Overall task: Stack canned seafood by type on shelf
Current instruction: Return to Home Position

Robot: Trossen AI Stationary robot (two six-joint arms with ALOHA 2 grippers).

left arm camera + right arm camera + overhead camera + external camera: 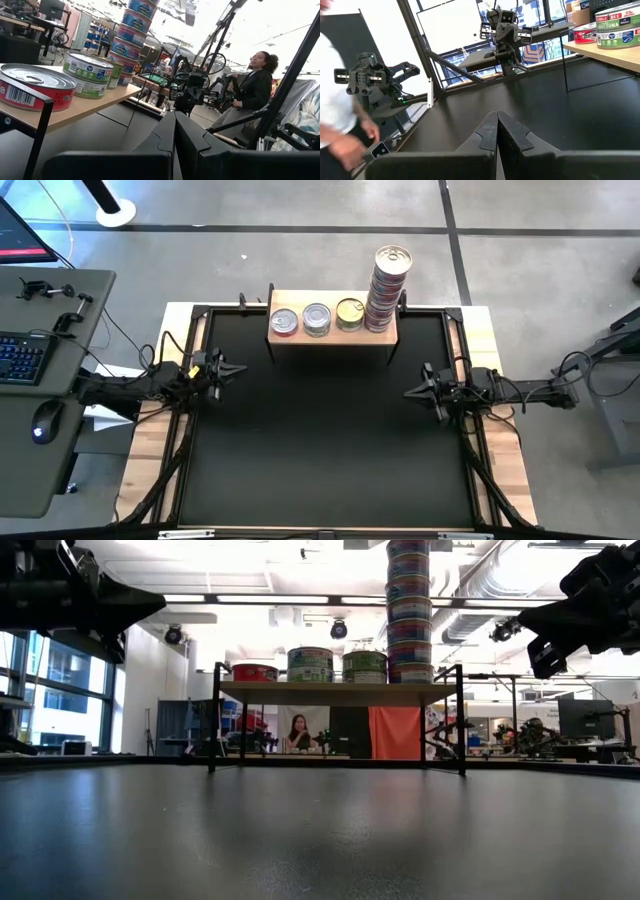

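The shelf (310, 297) stands at the middle of the table's far edge on thin dark legs. On its pale wood top, from left to right, are a red-labelled tin (284, 322), a silver-topped low stack (316, 319), a gold-topped low stack (350, 314) and a tall stack of several tins (388, 285) at the right end. The low view shows the tall stack (408, 610) rising well above the others. My left gripper (238, 368) hovers shut at the table's left side, my right gripper (410, 391) shut at its right side. Both point inward over the black top.
The black tabletop (320, 440) lies bare between the arms and before the shelf. A desk with a keyboard (20, 360) and mouse (42, 430) stands left of the table. A person (252, 85) and other robot arms (375, 80) are in the room beyond.
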